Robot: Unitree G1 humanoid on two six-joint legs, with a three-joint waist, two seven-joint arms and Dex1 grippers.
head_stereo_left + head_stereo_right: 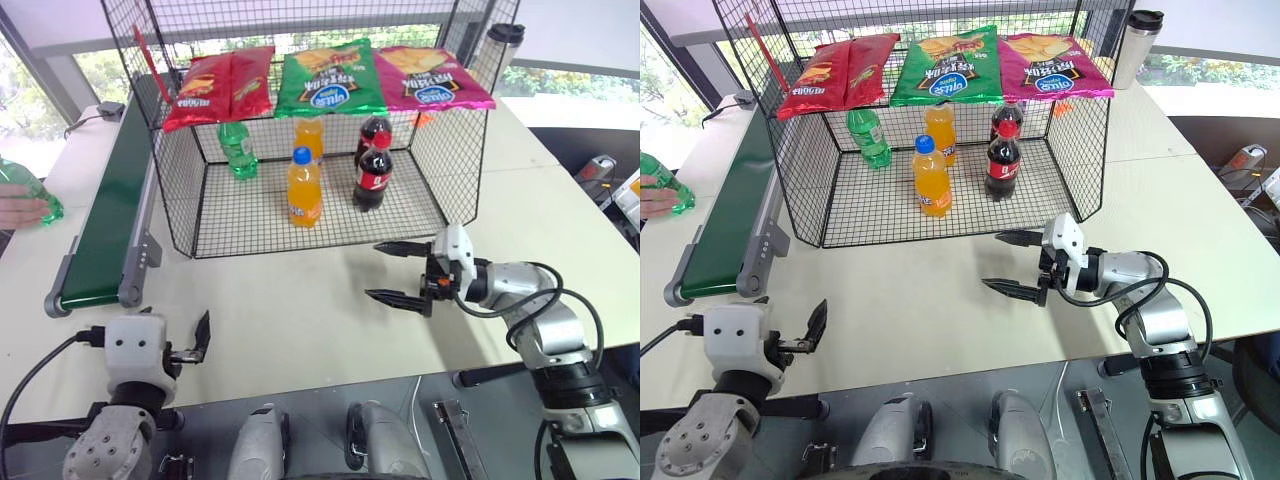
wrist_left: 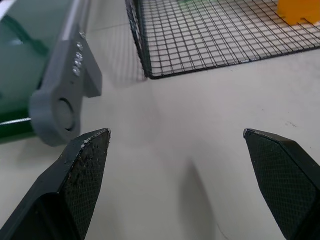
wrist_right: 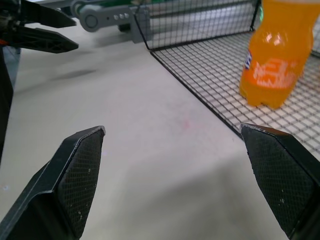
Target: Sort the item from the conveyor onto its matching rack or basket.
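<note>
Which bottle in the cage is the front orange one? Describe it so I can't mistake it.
Find the black wire-mesh cage on the table, with chip bags on its top shelf. On its mesh floor, the front orange bottle stands nearest the open front, left of the cola bottle. It has a blue cap; the other orange bottle stands farther back.

Your right gripper [image 1: 396,271] hangs with jaws spread over bare white tabletop [image 1: 300,320], just short of the black wire-mesh cage [image 1: 200,215]; its open front faces you. Inside, past the fingertips, an orange soda bottle with a blue cap [image 1: 304,188] and a dark cola bottle [image 1: 372,172] stand. Your left gripper [image 2: 175,145], also wide, has the grey rounded end of the green conveyor belt [image 2: 57,107] close beside one finger.
</note>
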